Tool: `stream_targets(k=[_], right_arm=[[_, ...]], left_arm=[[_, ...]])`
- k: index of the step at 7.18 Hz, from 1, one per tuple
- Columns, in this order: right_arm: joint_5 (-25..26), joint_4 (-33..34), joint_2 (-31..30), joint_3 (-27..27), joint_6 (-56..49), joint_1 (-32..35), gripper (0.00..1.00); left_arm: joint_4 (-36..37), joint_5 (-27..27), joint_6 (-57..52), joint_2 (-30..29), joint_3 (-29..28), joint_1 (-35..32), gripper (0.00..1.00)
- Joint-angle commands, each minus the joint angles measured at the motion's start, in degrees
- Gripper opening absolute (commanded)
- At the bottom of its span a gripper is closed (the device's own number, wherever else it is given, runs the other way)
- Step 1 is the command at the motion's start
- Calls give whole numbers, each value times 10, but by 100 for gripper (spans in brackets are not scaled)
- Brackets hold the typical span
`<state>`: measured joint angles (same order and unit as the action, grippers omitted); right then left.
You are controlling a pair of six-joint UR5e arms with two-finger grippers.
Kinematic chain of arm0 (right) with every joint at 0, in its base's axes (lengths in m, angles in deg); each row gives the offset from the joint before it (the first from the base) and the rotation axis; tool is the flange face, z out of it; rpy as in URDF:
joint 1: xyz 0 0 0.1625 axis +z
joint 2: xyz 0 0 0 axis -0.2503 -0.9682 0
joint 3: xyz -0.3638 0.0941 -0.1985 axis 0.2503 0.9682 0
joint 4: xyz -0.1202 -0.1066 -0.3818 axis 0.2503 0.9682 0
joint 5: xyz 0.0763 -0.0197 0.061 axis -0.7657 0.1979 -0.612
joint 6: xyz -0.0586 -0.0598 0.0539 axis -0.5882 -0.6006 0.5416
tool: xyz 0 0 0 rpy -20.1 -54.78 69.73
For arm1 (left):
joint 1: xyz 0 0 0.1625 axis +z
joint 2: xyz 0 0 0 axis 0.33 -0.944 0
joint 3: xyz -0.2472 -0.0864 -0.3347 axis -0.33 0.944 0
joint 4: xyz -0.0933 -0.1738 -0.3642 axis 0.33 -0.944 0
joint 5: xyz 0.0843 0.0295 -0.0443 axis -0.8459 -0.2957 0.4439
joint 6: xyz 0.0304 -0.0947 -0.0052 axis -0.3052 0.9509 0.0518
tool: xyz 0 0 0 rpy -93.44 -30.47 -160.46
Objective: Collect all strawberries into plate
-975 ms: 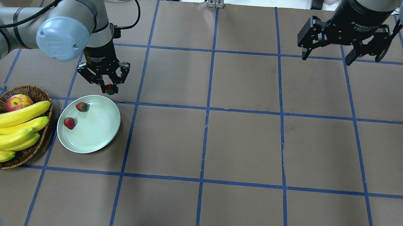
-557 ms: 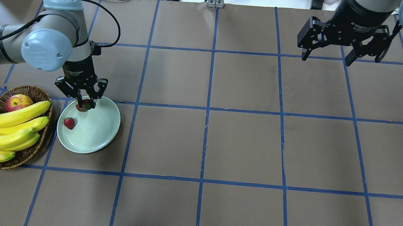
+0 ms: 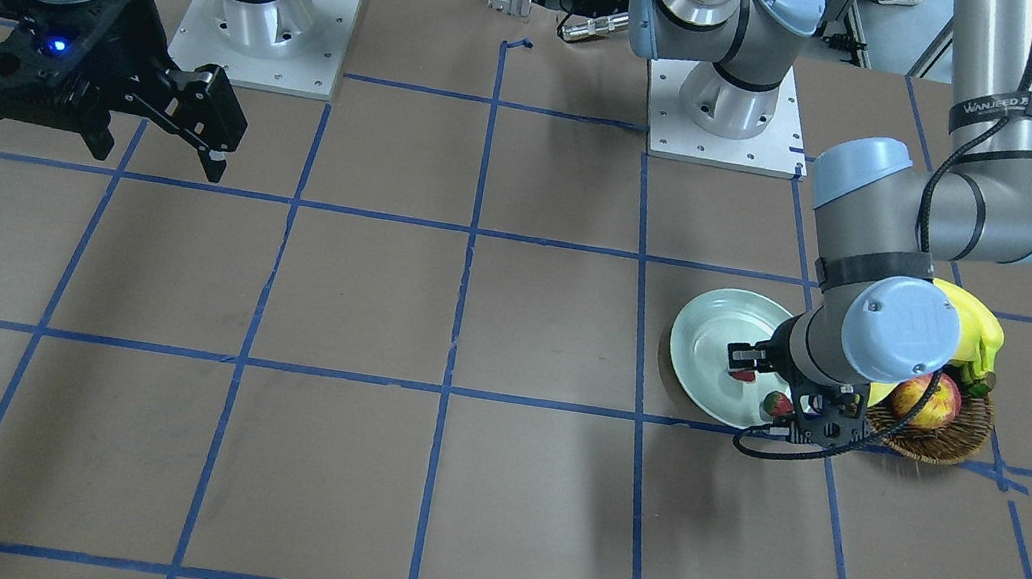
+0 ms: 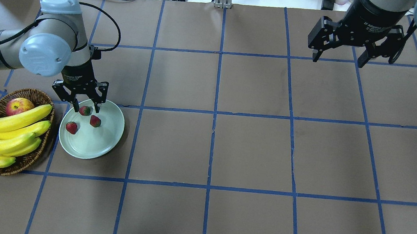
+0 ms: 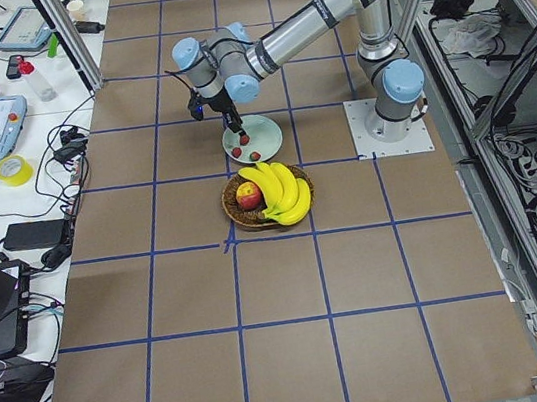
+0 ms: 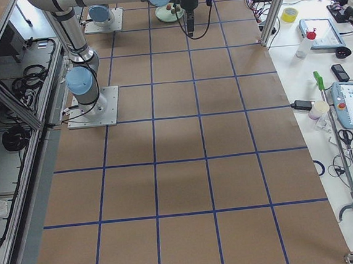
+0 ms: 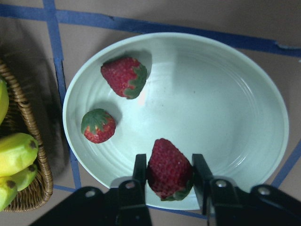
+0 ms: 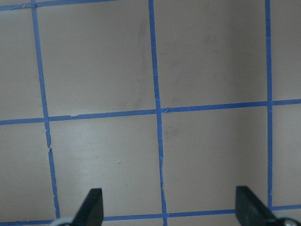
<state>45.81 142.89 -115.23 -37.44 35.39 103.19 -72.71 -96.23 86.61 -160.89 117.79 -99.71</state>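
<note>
Strawberries [image 4: 71,127] — all three — lie on the mint plate [image 4: 106,136] beside the fruit basket [image 4: 34,93]. My left claw [image 4: 86,110] hangs over the plate's far rim, fingers [image 7: 139,170] parted, one of them lying ungripped between. My right claw [image 4: 337,61] gapes wide over the brown table [image 4: 252,149] — well apart.

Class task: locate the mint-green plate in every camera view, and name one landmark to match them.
Front-facing: plate right of centre.
Overhead: plate lower left.
Exterior left: plate upper centre.
Exterior right: plate at top edge, small.
Left wrist: plate fills the frame.
Right wrist: not in view.
Shared landmark: wicker basket of bananas beside it (unseen from exterior right).
</note>
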Motion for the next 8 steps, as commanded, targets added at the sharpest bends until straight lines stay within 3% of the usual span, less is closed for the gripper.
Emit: stream_targets(k=[1, 4, 6, 8], right_arm=[[0, 0, -1, 5, 1, 1, 100], [0, 1, 0, -1, 0, 1, 100], [0, 1, 0, -2, 1, 1, 100], [0, 1, 2, -4, 0, 1, 100]], left_arm=[[-1, 0, 7, 15, -5, 0, 100], [-11, 5, -2, 52, -98, -10, 100], [-34, 7, 2, 106, -154, -25, 100], [-58, 65, 6, 132, -162, -86, 100]])
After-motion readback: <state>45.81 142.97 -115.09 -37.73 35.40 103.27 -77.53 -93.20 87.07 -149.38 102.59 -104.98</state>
